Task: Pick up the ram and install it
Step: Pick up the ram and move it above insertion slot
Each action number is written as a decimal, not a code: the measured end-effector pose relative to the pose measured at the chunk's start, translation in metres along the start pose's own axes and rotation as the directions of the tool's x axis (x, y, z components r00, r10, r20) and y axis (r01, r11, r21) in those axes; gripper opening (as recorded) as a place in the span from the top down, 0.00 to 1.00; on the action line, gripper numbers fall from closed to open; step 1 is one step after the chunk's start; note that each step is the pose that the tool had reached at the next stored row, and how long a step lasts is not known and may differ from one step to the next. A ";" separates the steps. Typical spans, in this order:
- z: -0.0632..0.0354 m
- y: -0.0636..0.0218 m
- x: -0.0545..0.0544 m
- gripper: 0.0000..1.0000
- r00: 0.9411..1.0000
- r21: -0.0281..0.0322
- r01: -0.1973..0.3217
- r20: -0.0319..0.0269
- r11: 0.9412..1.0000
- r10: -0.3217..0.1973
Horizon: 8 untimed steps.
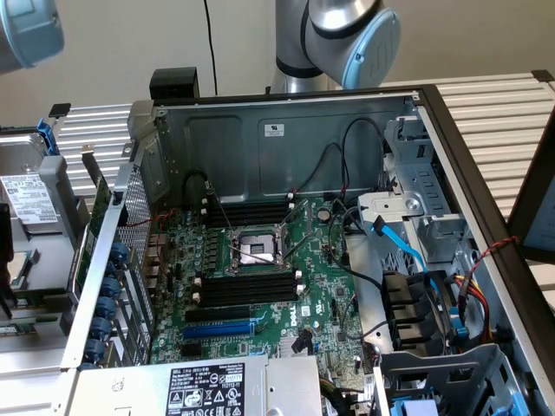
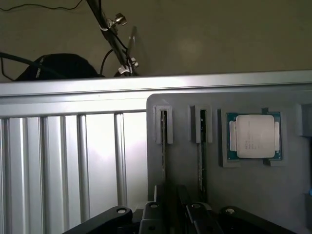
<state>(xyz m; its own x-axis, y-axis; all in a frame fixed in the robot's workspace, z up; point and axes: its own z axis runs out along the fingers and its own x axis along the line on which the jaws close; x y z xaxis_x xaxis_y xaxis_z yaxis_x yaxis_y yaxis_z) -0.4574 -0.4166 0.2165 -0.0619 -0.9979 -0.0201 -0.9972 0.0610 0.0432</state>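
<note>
Two ram sticks stand on edge in a grey holder (image 2: 253, 195): one ram (image 2: 164, 141) lies in the slot nearer the slatted table, the other (image 2: 202, 146) beside a CPU chip (image 2: 254, 136). My gripper (image 2: 168, 202) hovers over the near end of the first stick. Its black fingers (image 2: 155, 207) stand apart on either side of that stick's line, with nothing held. In the exterior view the open computer case (image 1: 286, 130) shows a green motherboard (image 1: 321, 286) with black memory slots (image 1: 247, 286) that have white end clips.
Slatted aluminium table surface (image 2: 63, 161) runs beside the holder. Inside the case are a CPU socket (image 1: 253, 247), a blue slot (image 1: 217, 330), loose cables (image 1: 408, 251) and a power supply (image 1: 208, 388). The arm's joint (image 1: 355, 39) rises behind the case. A black bag (image 2: 58, 66) and cables sit beyond the table edge.
</note>
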 end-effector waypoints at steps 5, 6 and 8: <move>0.0005 0.0000 0.001 0.76 1.000 0.000 0.000 0.000 1.000 0.000; 0.0014 0.0000 0.001 0.76 1.000 0.000 0.000 0.000 1.000 0.000; 0.0038 0.0000 0.001 0.76 1.000 0.000 0.000 0.000 1.000 0.000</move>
<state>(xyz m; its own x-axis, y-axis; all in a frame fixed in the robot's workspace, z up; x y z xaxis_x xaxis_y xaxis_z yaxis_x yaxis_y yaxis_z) -0.4576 -0.4176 0.2128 -0.0620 -0.9979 -0.0202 -0.9972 0.0611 0.0430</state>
